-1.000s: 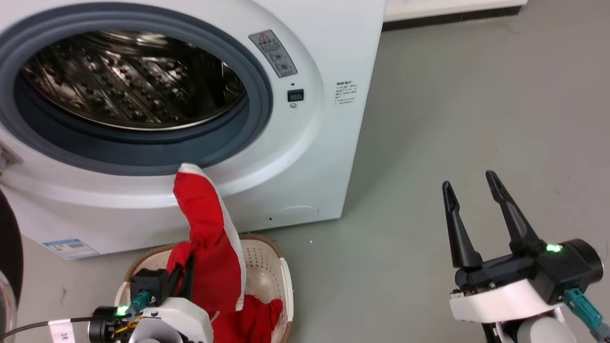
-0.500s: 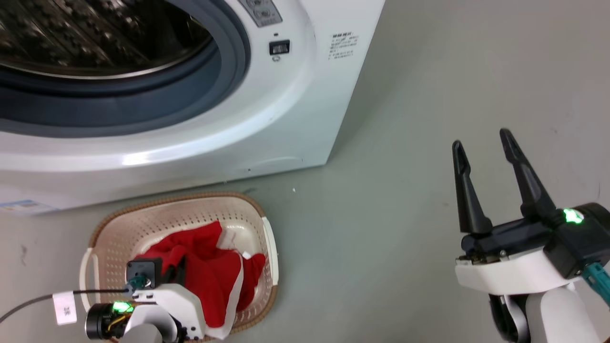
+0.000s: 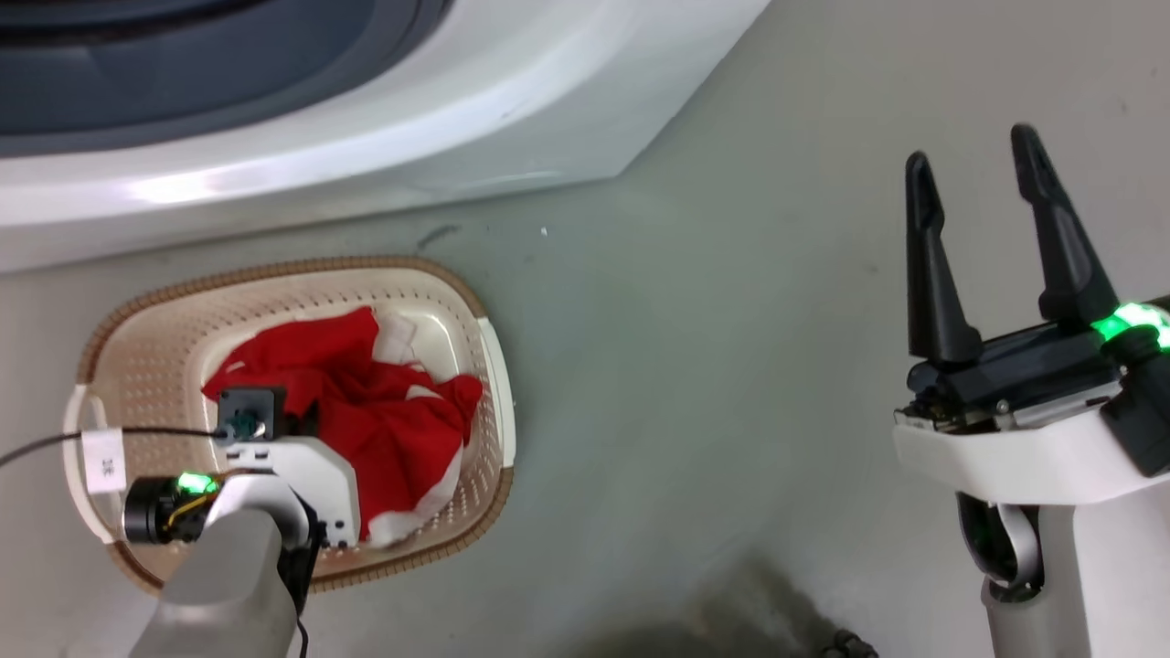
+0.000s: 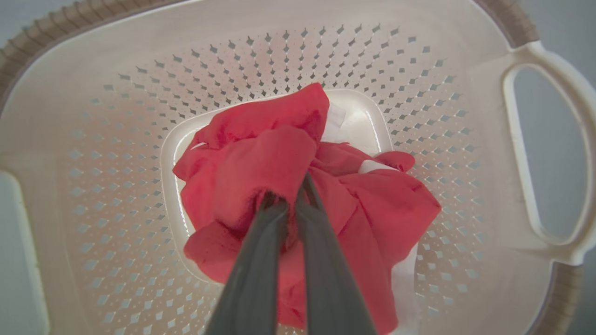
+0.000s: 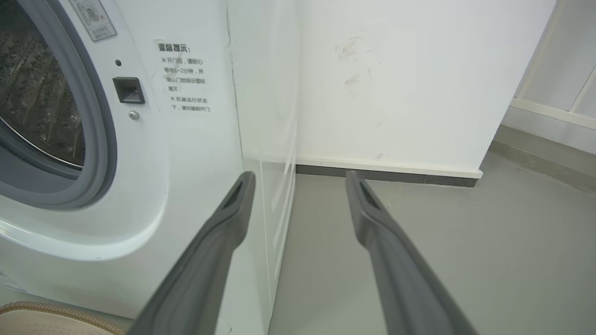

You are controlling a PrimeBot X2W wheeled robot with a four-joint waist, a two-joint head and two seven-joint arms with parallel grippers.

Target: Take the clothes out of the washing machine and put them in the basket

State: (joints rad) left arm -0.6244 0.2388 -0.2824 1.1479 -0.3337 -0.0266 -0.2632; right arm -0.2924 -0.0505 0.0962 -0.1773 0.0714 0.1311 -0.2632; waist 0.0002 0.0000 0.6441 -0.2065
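Observation:
The red and white clothes (image 3: 393,420) lie bunched on the floor of the cream basket (image 3: 146,366), which stands on the ground in front of the white washing machine (image 3: 366,137). My left gripper (image 4: 288,195) reaches down into the basket (image 4: 419,70) and is shut on a fold of the red clothes (image 4: 260,163). In the head view my left gripper (image 3: 297,420) is mostly hidden by its wrist. My right gripper (image 3: 973,164) hangs open over bare floor to the right, holding nothing. In the right wrist view my right gripper (image 5: 298,179) points past the washing machine (image 5: 186,139) with its grey-rimmed porthole.
Grey floor (image 3: 713,366) stretches between the basket and my right arm. A white wall (image 5: 396,83) with a dark skirting strip stands behind the washer's right side. A thin black cable (image 3: 55,443) with a white tag crosses the basket's left handle.
The head camera has tilted down, so the washer has slid up partly out of the picture. The red garment that hung from my left gripper above the basket now lies lowered inside it.

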